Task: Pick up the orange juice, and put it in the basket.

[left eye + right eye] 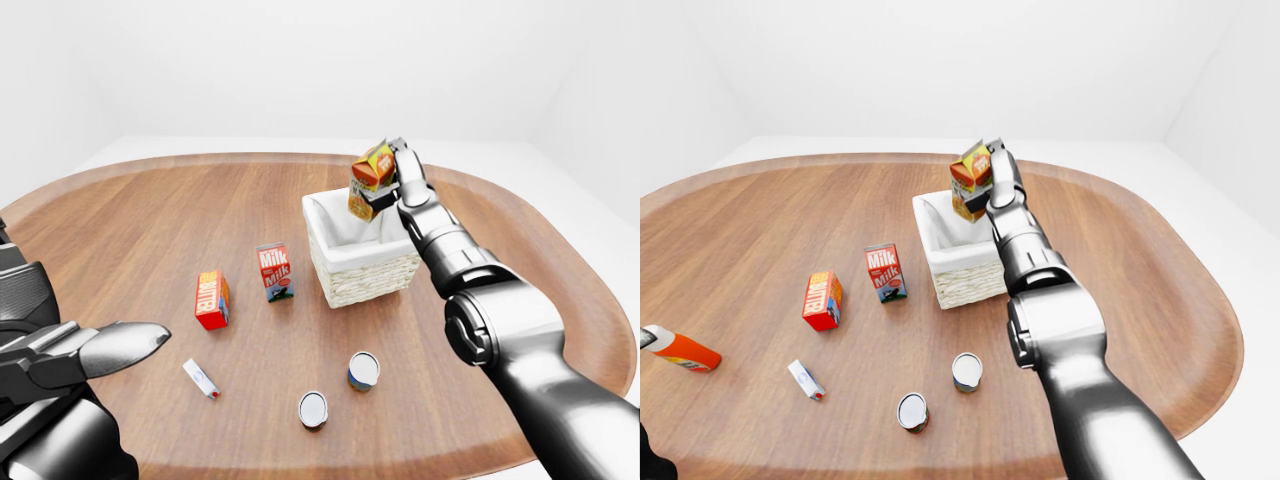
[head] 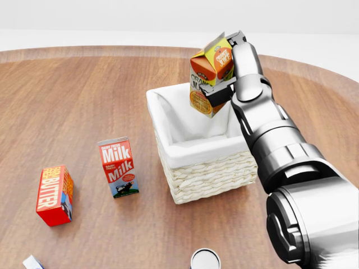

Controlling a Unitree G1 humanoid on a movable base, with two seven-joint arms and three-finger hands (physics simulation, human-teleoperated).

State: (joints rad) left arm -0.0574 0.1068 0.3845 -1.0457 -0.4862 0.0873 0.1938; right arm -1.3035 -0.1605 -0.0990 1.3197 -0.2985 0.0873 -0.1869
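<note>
The orange juice carton (image 2: 208, 75) hangs tilted above the far side of the white-lined wicker basket (image 2: 208, 171), its lower end near the basket's far rim. My right hand (image 2: 224, 78) is shut on the carton, dark fingers wrapped round its side, the silver arm reaching in from the lower right of the head view. Part of my left arm (image 1: 105, 350) shows at the bottom left of the left-eye view, far from the basket.
On the round wooden table (image 2: 67, 95), a milk carton (image 2: 118, 167) and a red butter box (image 2: 54, 195) stand left of the basket. Two cans (image 1: 363, 370) (image 1: 313, 409) and a small white tube (image 1: 201, 379) lie nearer me. An orange bottle (image 1: 678, 349) lies at the left.
</note>
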